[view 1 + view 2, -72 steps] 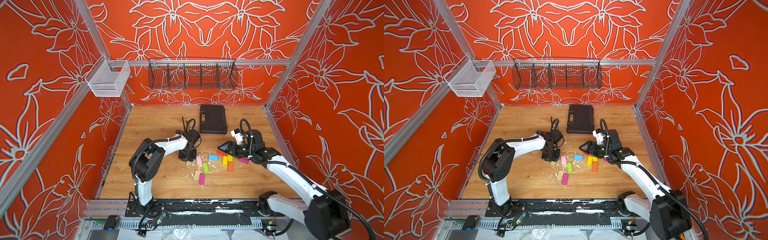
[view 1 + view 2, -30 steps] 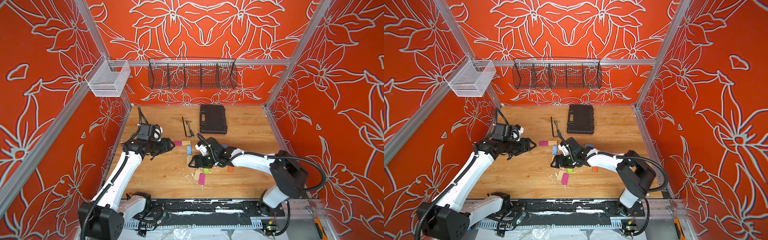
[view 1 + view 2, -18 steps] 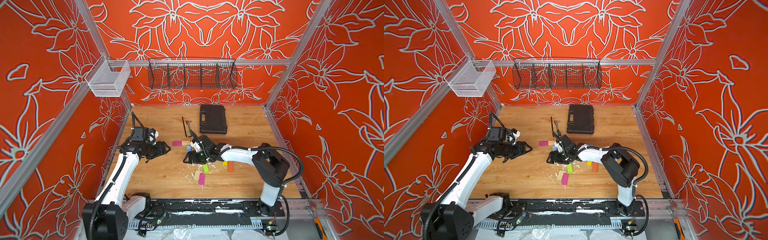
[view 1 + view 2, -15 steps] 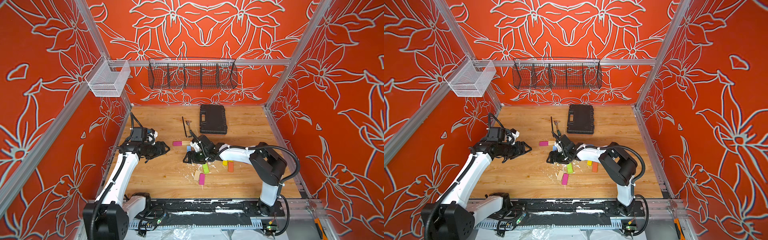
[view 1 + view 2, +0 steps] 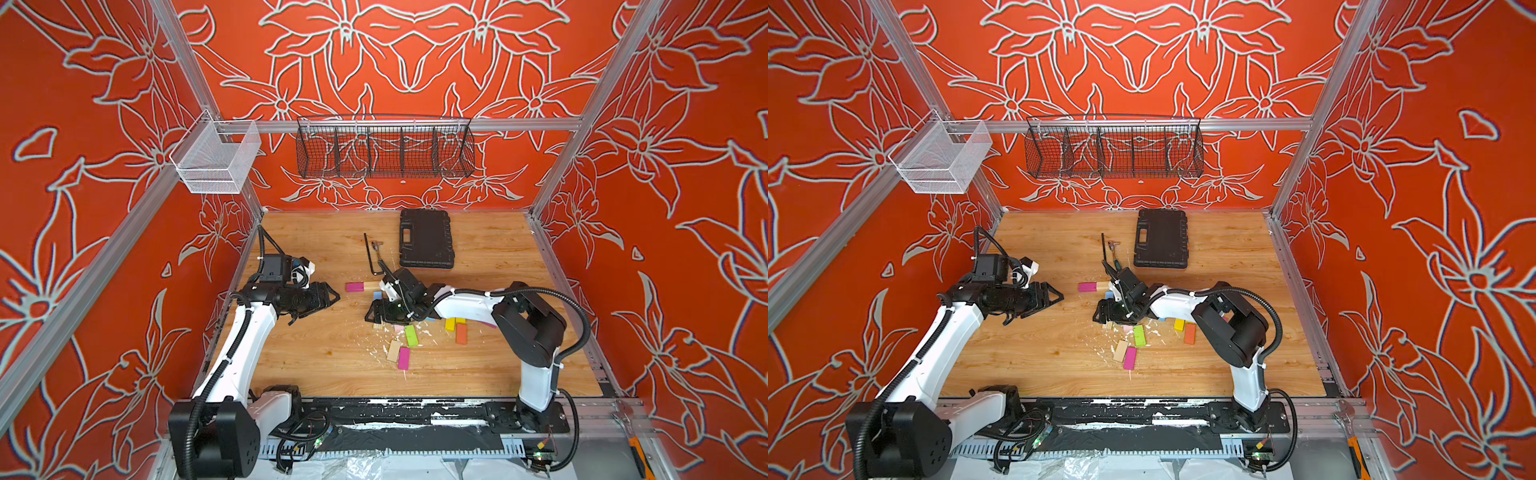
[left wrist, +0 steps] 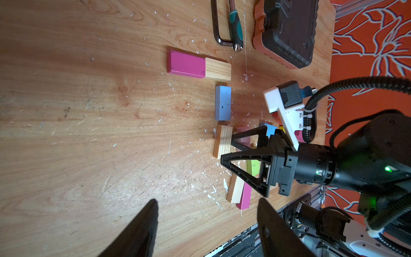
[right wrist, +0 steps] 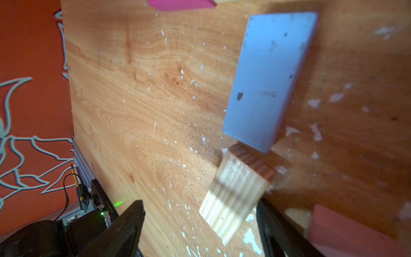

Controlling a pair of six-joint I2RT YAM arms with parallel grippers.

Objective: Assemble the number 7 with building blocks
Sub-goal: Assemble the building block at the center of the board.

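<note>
A magenta block (image 5: 354,286) and a plain wood block (image 5: 371,286) lie end to end. A blue block (image 6: 223,103) lies lengthways just below the wood one. Another plain wood block (image 7: 235,195) lies beyond the blue one's end, between the fingers of my right gripper (image 7: 199,207). That gripper (image 5: 374,316) is open and low over the board, one finger beside the block and the other well clear. My left gripper (image 5: 332,297) hovers open and empty to the left of the row, and is also in the left wrist view (image 6: 208,203).
Loose blocks lie in front of the right gripper: green (image 5: 411,336), plain wood (image 5: 393,350), magenta (image 5: 404,358), yellow (image 5: 450,324), orange (image 5: 461,333). Behind are a black case (image 5: 426,245), a hex key (image 5: 371,259) and a screwdriver (image 6: 235,26). White flakes litter the board.
Since the earliest frames the left arm has pulled back to the left and the right arm has swung left to the blue block. Over the last half second almost nothing has moved.
</note>
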